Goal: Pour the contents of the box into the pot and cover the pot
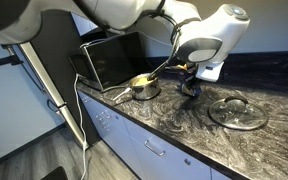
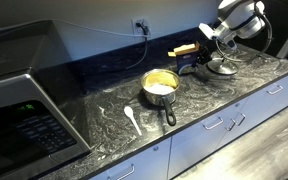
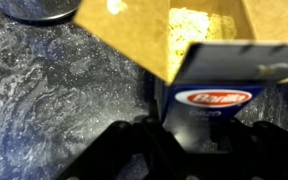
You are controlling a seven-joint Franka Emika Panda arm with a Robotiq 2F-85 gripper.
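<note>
Though our tool [image 3: 196, 145] is round the box [image 3: 212, 98], we can't tell if it grips.
The lid [image 1: 237, 111] lies nearer than the pot [image 1: 144, 93].

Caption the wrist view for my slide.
Wrist view: open blue box of yellow pasta pieces between the fingers of the gripper, dark marbled counter beside it.
</note>
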